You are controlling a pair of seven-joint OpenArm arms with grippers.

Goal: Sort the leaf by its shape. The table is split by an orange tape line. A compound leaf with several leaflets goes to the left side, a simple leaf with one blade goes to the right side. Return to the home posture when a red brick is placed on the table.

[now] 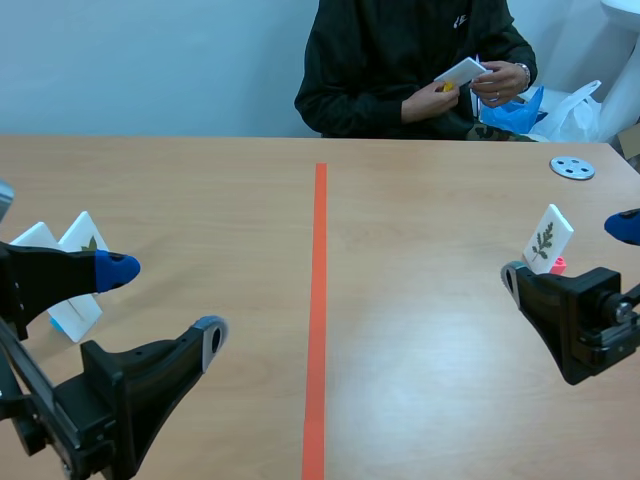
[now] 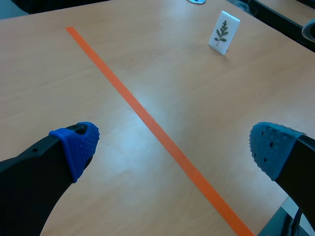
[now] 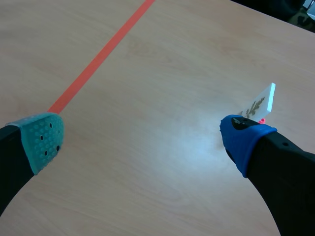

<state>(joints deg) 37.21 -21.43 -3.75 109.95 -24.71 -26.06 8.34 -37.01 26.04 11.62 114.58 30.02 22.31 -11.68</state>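
wooden table [image 1: 430, 340]; leaf card [image 1: 548, 238] stands right of tape line [image 1: 319, 300].

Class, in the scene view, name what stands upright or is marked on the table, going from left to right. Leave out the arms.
two white cards → orange tape line → leaf card on its pink stand

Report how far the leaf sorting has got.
Done: two cards stand left of the tape line, their leaves mostly hidden. In hand: nothing; the left gripper and right gripper are open and empty. Left: the sprig card, with several leaflets, stands on the right side and probably must cross. No red brick shows.
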